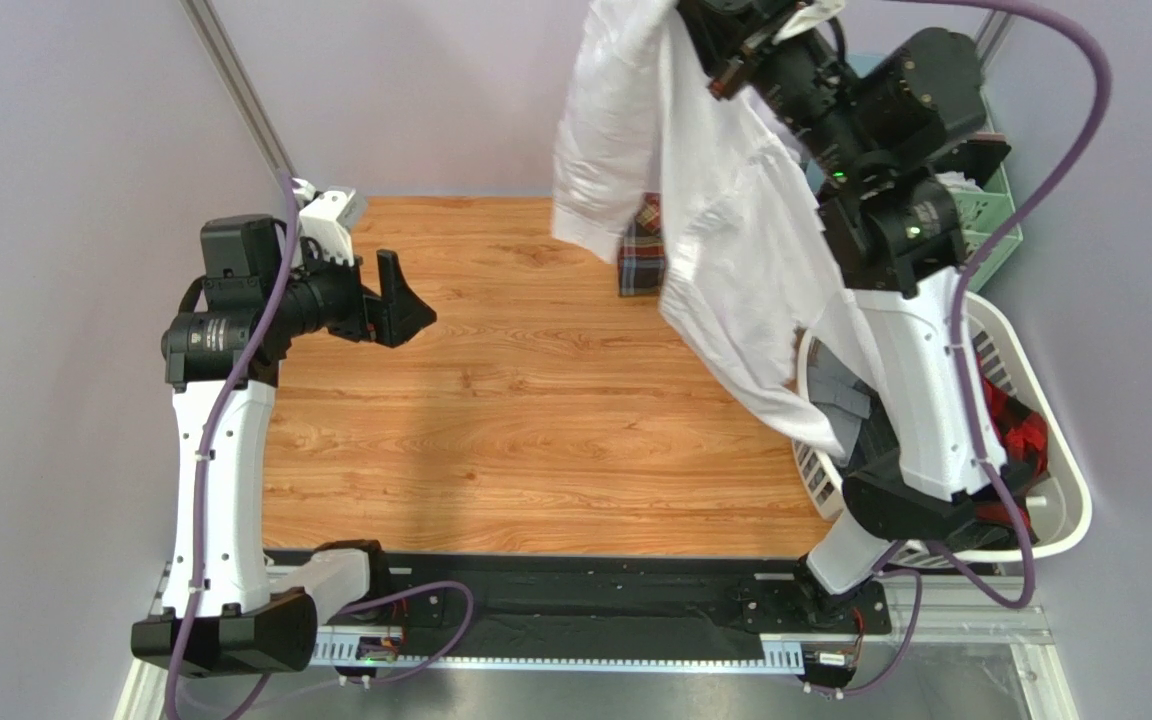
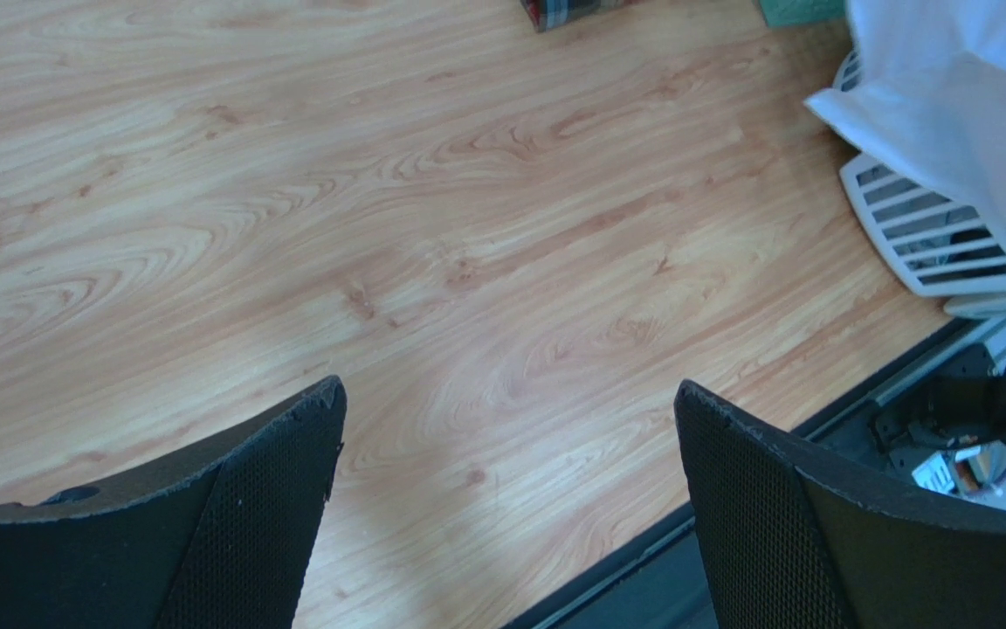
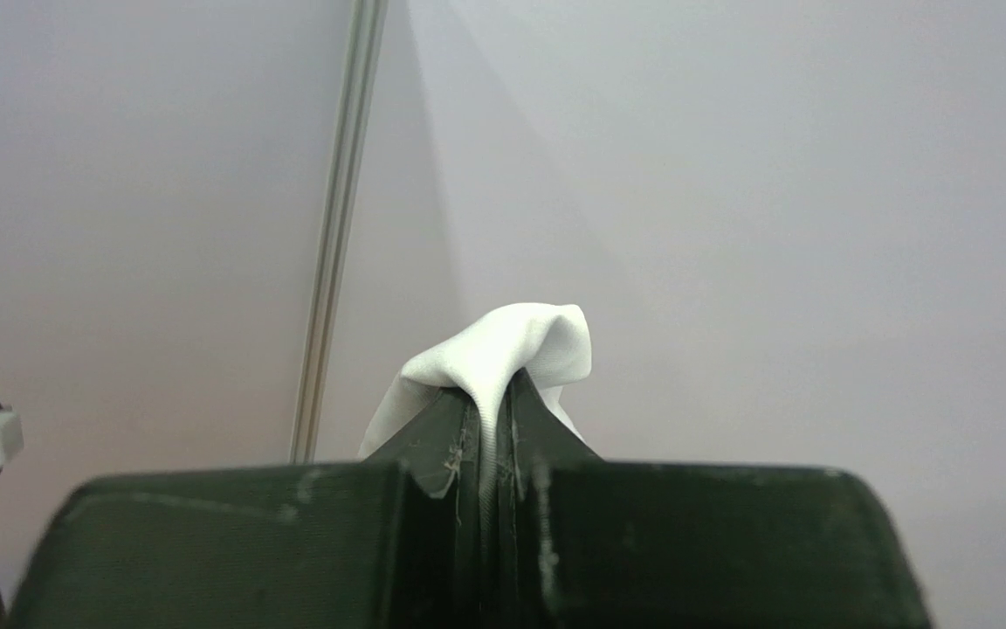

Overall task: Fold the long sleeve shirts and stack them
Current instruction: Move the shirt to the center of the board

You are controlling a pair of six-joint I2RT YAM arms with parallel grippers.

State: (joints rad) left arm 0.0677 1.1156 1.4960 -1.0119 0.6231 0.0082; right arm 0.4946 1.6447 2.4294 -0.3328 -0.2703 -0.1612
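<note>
Right gripper (image 3: 495, 419) is clamped on the shirt (image 1: 725, 240), hoisted above the bench (image 1: 507, 405); laying it flat is judged next, left gripper (image 1: 405, 300) spread wide.

Left arm (image 1: 219, 450) and right arm (image 1: 920, 398): white moulded link shells, black joint housings, black foot blocks, both bolted to one black rail (image 1: 597, 608). Purple cable (image 1: 294, 225) looped along each arm, with small green lights (image 1: 838, 176) on the right arm's upper joints. Fingers (image 2: 246, 524) matt black and wedge-shaped, the inner faces finely dimpled and the edges scuffed pale.
</note>
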